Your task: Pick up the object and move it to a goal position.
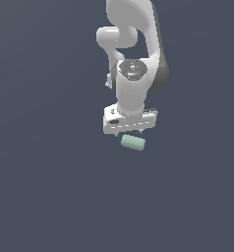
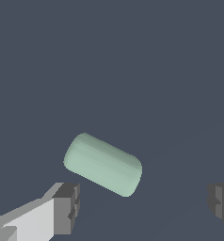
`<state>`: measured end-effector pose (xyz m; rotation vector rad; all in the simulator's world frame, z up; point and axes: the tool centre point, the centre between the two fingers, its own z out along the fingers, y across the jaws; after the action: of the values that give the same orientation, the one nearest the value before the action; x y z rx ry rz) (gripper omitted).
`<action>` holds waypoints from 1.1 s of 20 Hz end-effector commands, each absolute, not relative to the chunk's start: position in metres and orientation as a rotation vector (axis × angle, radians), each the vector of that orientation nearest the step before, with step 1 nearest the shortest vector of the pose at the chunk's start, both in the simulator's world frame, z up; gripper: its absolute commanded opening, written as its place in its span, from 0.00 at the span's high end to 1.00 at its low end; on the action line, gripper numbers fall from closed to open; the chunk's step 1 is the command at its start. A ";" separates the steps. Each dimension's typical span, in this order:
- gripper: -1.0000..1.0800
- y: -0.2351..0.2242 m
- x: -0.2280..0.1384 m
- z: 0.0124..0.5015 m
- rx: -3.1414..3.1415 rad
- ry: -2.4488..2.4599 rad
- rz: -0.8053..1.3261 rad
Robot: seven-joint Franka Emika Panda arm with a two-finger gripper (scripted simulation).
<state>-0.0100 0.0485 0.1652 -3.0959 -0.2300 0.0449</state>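
Note:
The object (image 1: 133, 142) is a small pale mint-green short cylinder lying on its side on the dark grey floor. In the exterior view it lies just below the white gripper (image 1: 129, 132), wholly in view. In the wrist view the object (image 2: 103, 164) lies tilted, ahead of and between the two fingers. The gripper (image 2: 144, 207) is open and empty, with one grey fingertip (image 2: 67, 208) near the object's end and the other fingertip (image 2: 221, 203) far to the other side. Neither fingertip touches the object.
The white arm (image 1: 133, 49) rises behind the gripper toward the top of the exterior view. The floor (image 1: 50, 187) is plain dark grey all around.

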 end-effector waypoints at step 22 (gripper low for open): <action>0.04 0.067 -0.029 0.117 -2.871 -1.257 0.020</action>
<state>-0.0271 0.0653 0.1201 -2.8993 -1.1858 0.0221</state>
